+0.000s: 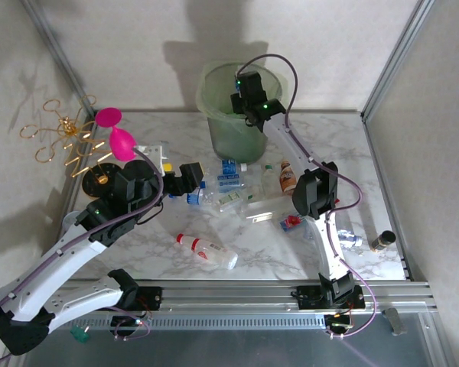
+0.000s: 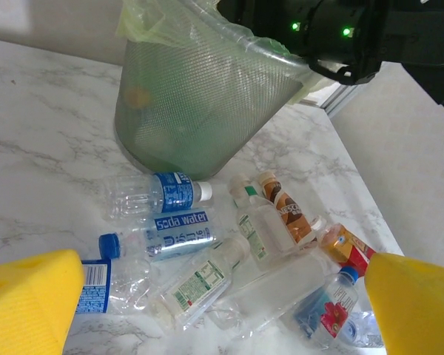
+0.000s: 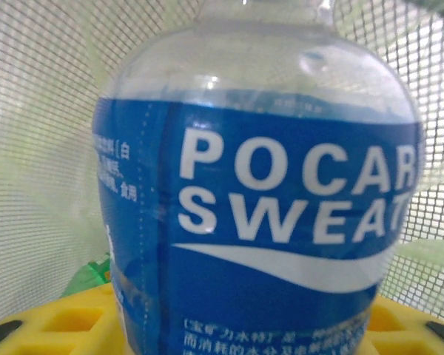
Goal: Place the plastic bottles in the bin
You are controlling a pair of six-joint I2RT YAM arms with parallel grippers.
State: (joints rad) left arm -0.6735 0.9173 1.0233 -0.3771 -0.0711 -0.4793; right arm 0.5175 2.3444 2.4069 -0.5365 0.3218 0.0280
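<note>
My right gripper (image 1: 249, 103) hangs over the mouth of the bin (image 1: 223, 134), a pale-green mesh bucket with a liner bag. It is shut on a clear plastic bottle (image 3: 259, 207) with a blue Pocari Sweat label, held between yellow pads (image 3: 59, 325) with the bin's mesh wall behind. Several more plastic bottles (image 1: 237, 195) lie in a heap in front of the bin; a soda water bottle (image 2: 170, 229) is among them. My left gripper (image 2: 222, 310) is open high above the heap's left side, nothing between its yellow pads (image 2: 29, 303).
One bottle with a red cap (image 1: 210, 251) lies alone near the front. A small bottle (image 1: 350, 241) and a dark vial (image 1: 382, 241) sit at the right edge. A pink ornament with gold wire (image 1: 116, 138) stands at the back left. Metal frame posts flank the table.
</note>
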